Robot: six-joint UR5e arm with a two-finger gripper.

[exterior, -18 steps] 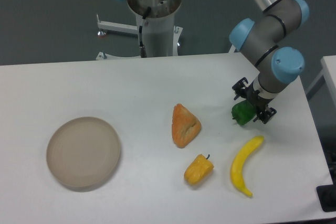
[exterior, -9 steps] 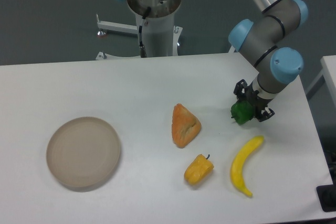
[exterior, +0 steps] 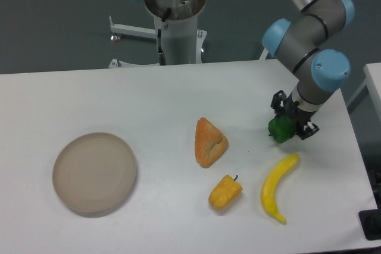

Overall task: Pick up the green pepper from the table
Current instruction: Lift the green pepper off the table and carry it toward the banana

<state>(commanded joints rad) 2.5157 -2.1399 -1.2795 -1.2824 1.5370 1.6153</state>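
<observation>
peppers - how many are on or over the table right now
2. The green pepper sits between the gripper fingers near the table's right side. The yellow pepper lies near the front edge, left of the banana. None looks hidden.

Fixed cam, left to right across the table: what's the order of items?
Plate → orange wedge-shaped piece → yellow pepper → green pepper, held in the gripper. The banana overlaps the green pepper's span, so it is left out.

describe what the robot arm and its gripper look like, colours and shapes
The arm is built of grey and silver cylindrical tube links, its rounded joints capped in light blue. The wrist ends in a small black two-finger gripper with dark angular fingers. No markings are readable, and no loose cables show on it.
</observation>
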